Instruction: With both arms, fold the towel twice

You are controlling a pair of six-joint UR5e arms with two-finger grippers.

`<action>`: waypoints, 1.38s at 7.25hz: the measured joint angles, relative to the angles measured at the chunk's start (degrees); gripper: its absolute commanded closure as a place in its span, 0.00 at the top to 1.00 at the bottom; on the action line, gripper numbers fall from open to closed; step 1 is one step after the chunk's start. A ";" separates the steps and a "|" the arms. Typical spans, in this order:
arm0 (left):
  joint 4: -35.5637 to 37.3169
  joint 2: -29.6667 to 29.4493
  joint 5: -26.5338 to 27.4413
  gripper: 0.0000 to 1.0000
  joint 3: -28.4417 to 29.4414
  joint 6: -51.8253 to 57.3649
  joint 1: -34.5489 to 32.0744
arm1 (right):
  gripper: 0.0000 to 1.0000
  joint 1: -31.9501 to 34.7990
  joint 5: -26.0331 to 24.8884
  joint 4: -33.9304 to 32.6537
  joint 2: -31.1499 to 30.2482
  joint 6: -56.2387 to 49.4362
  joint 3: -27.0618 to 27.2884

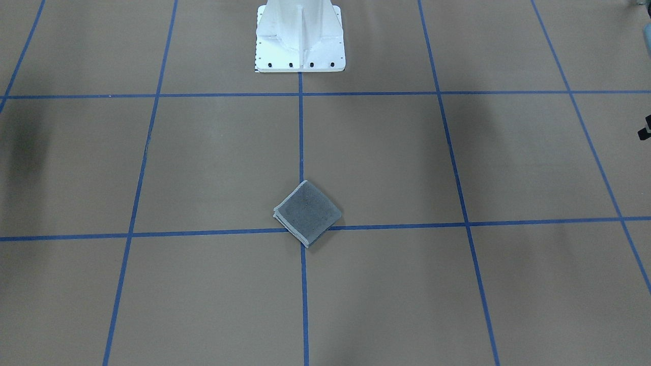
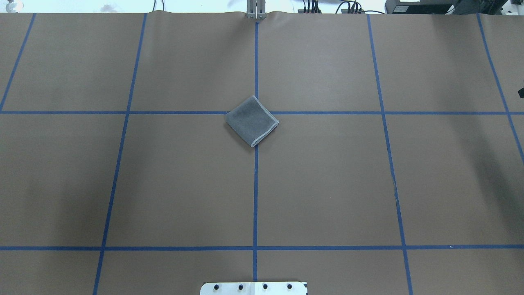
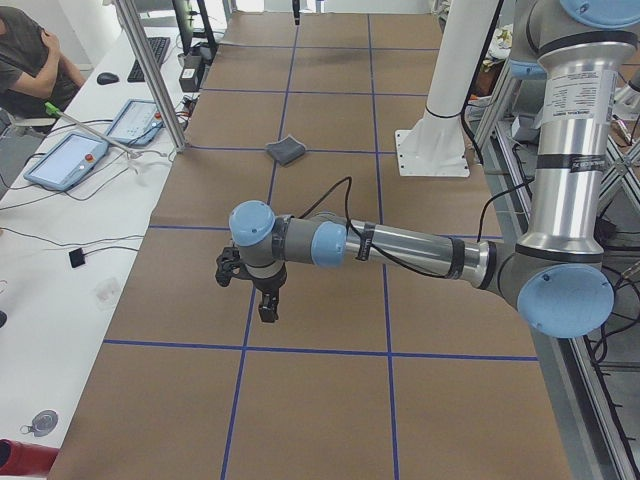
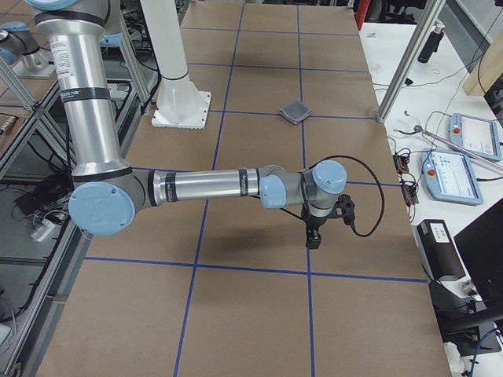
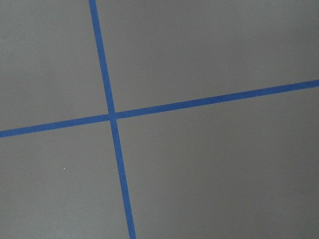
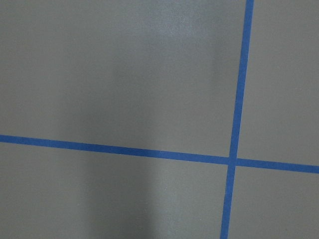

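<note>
The towel [image 1: 307, 212] lies folded into a small square on the brown table, dark grey face up, with its light grey hem showing. It also shows in the overhead view [image 2: 251, 120] and in both side views [image 3: 286, 150] [image 4: 295, 111]. No gripper touches it. My left gripper [image 3: 265, 303] hangs above the table far from the towel, towards the table's left end. My right gripper [image 4: 312, 236] hangs likewise towards the right end. Both show only in the side views, and both are open. The wrist views show only table and blue tape.
The white pedestal base [image 1: 300, 40] stands at the robot's side of the table. Blue tape lines [image 2: 256, 184] form a grid. Side benches hold teach pendants [image 3: 65, 160] [image 4: 471, 133]. Metal posts [image 3: 150, 70] [image 4: 409, 63] stand at the far edge. An operator [image 3: 30, 50] sits nearby.
</note>
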 measured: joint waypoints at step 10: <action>-6.19 1.23 0.06 1.00 1.24 0.05 -0.73 | 1.00 0.18 -1.14 0.59 -1.68 0.13 1.25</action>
